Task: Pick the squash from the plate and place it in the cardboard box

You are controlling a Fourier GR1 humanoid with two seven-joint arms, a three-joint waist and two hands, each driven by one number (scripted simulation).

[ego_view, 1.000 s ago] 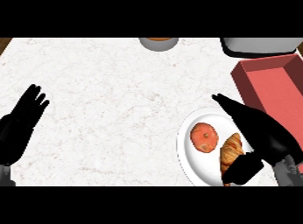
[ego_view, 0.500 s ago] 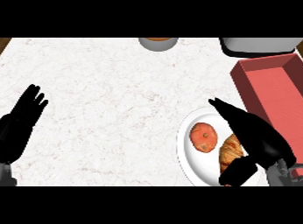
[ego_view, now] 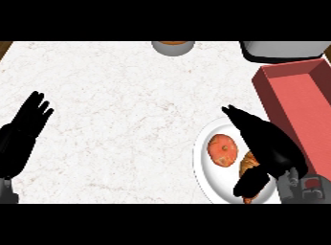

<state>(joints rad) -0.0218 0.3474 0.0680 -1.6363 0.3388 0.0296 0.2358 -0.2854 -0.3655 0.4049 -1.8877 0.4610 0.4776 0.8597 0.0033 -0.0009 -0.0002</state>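
On a white plate (ego_view: 203, 168) at the lower right lie a round orange-red piece of food (ego_view: 223, 150) and a brownish elongated piece (ego_view: 248, 161), partly hidden; which of them is the squash I cannot tell. My right hand (ego_view: 267, 146) hovers over the plate's right half, fingers straight and pointing up-left, thumb low over the brownish piece, holding nothing. The red-sided box (ego_view: 311, 117) runs along the right edge, just right of that hand. My left hand (ego_view: 16, 139) rests open at the lower left, fingers up.
A grey bowl with orange contents (ego_view: 172, 47) sits at the counter's far edge in the middle. A grey-white appliance (ego_view: 281, 50) stands at the far right behind the box. Dark wood shows beyond the counter's top corners.
My right hand has slid left and a little down over the plate, covering more of the brownish piece. The left hand has stayed put.
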